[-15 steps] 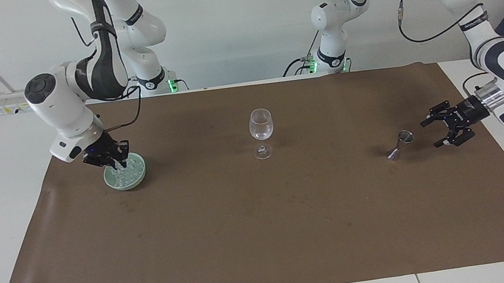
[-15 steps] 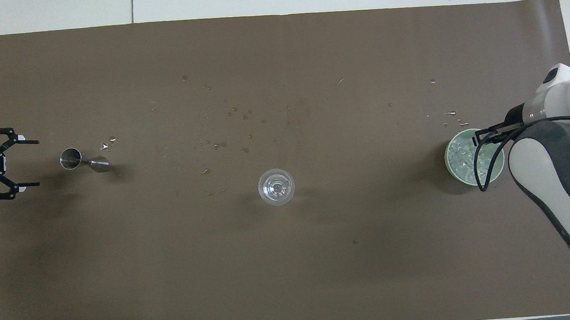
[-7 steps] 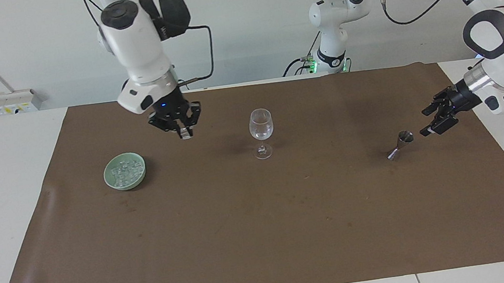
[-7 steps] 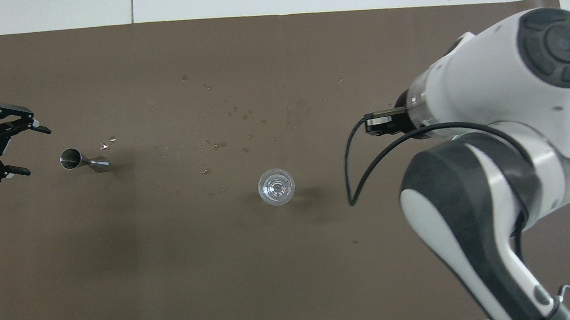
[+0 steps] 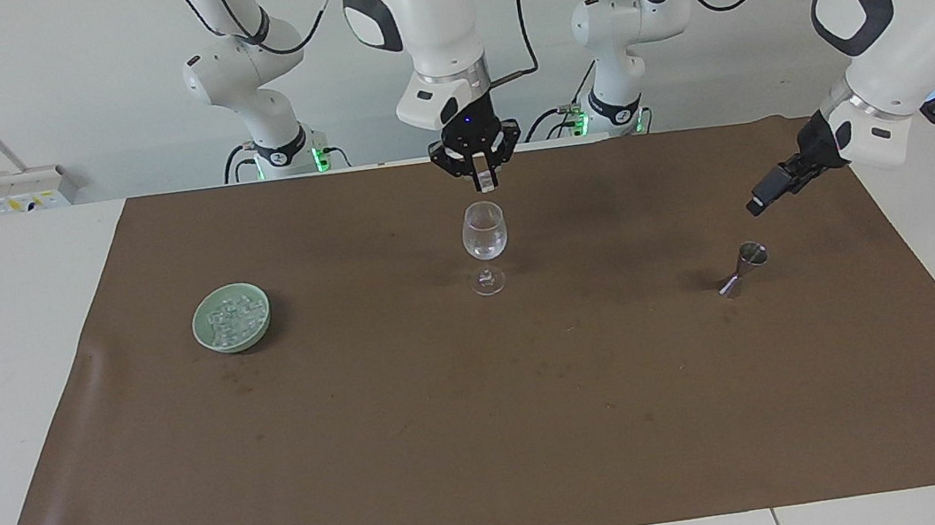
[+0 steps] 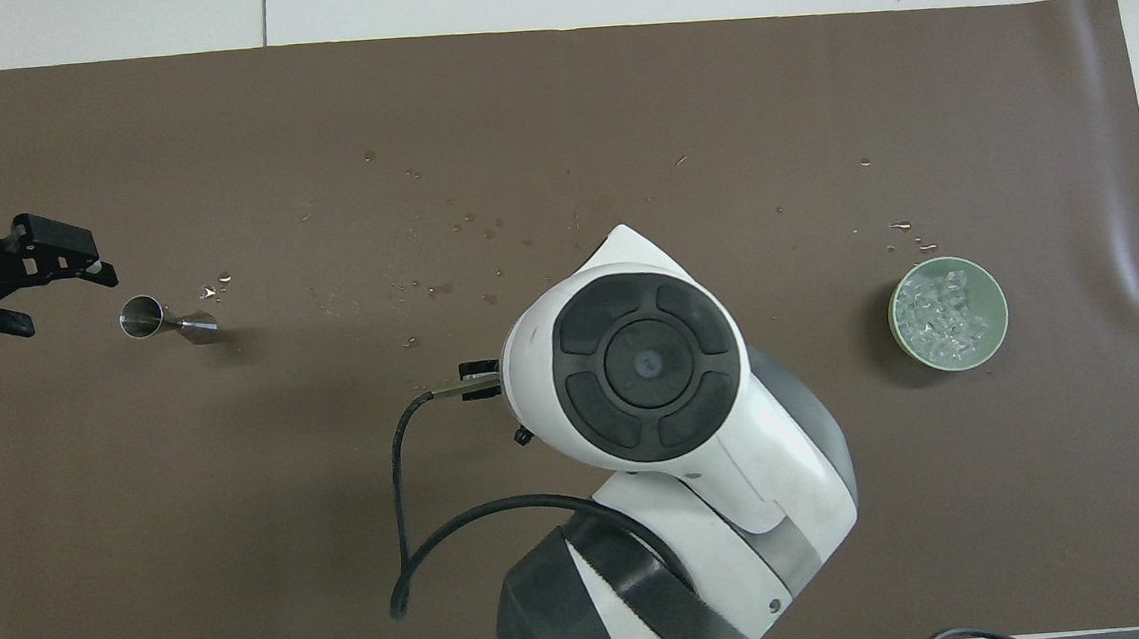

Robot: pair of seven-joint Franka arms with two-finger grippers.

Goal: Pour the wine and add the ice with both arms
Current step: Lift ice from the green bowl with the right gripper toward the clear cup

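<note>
Right gripper (image 5: 482,182) points straight down just above wine glass (image 5: 484,234), fingertips pinched on an ice cube. Left gripper (image 5: 767,196) spread wide, empty, near jigger (image 5: 743,268). Remaining ice (image 5: 232,317) in green dish (image 5: 209,340), well apart from glass.

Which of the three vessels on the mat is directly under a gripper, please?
The wine glass; the right gripper hangs over it, unlike the green dish and jigger.

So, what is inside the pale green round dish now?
The pale green round dish holds a heap of small clear ice cubes. What lies under the heap cannot be seen.
</note>
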